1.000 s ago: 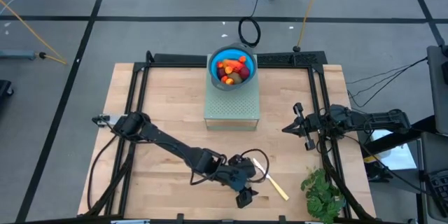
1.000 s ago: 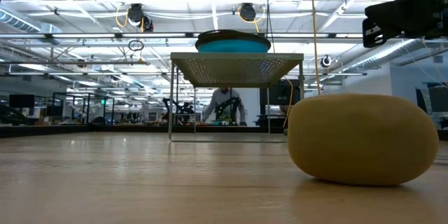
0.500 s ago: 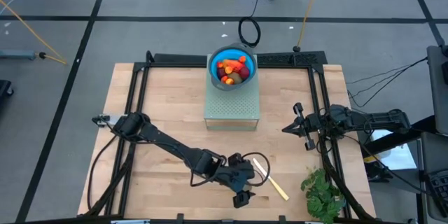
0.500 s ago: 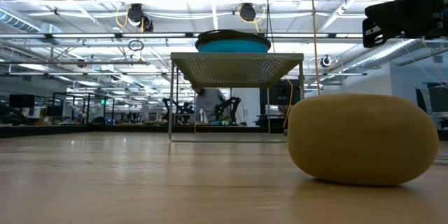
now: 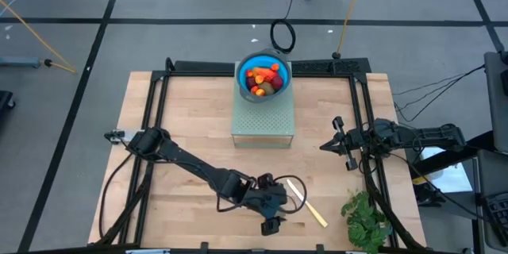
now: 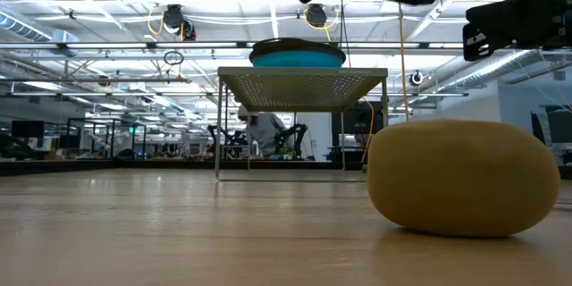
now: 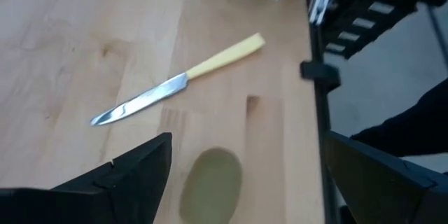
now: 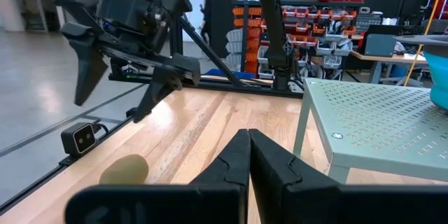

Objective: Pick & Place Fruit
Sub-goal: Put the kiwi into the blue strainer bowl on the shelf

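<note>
Currently left tool (image 5: pixel 272 224) spread wide, hovering above brown-green kiwi piece (image 7: pixel 210 185) lying alone on desk (image 5: pixel 182 119) near front edge, just beside cream-handled knife (image 7: pixel 175 88); fingers straddling it, likely lined up for a straight drop and pinch. Rest of fruit (image 5: pixel 263 78) already piled in blue bowl (image 5: pixel 242 87) up on green perforated stand (image 5: pixel 263 123) at desk's far side, presumably the drop spot. Right tool (image 5: pixel 343 144) pinched shut on nothing, parked well clear at right edge, near leafy bunch (image 5: pixel 363 218).

Wooden table (image 5: pixel 175 119) — kiwi (image 7: pixel 210 185), knife (image 7: pixel 175 87), stand (image 5: pixel 263 119).
</note>
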You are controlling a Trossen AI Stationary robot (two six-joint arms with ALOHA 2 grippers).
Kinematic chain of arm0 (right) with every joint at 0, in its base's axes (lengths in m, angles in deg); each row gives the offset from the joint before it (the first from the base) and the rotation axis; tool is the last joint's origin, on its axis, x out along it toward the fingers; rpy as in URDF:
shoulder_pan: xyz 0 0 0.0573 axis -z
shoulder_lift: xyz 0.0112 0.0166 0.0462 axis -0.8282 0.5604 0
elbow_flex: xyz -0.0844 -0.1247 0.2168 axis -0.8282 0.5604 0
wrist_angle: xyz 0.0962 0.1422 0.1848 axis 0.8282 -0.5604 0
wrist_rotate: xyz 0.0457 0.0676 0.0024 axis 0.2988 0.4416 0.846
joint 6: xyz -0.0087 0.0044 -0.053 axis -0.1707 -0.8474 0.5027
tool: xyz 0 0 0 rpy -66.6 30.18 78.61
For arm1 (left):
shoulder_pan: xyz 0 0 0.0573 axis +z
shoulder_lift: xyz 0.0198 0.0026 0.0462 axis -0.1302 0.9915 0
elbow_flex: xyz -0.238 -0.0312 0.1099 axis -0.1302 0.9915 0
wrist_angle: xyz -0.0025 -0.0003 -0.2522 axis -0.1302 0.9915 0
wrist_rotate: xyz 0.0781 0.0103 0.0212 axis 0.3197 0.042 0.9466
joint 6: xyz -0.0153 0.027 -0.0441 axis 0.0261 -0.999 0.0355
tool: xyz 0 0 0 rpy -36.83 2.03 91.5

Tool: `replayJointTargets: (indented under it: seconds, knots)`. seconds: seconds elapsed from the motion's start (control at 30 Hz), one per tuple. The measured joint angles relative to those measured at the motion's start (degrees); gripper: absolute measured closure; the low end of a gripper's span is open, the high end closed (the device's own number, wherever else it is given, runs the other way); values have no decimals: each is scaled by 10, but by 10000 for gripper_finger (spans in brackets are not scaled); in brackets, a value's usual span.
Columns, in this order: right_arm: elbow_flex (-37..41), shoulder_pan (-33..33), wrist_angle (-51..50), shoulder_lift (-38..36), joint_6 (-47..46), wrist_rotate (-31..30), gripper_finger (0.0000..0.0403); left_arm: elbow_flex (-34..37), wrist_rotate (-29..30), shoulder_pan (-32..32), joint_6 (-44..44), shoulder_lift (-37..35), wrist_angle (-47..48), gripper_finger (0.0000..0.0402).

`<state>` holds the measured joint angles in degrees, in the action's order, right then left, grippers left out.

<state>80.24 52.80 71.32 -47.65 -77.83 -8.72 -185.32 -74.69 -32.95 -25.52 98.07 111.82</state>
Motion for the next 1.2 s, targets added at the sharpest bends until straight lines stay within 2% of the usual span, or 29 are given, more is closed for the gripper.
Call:
replayJointTargets:
  seconds: [0.37,0.63,1.2]
  knots:
    - [0,0,0,0,0,-1,403,0,0,6,-43,7,14,24]
    - [0,0,-5,0,0,-2,403,0,-14,11,-38,50,7,16]
    - [0,0,-15,1,0,-2,403,0,-50,11,-31,87,-2,20]
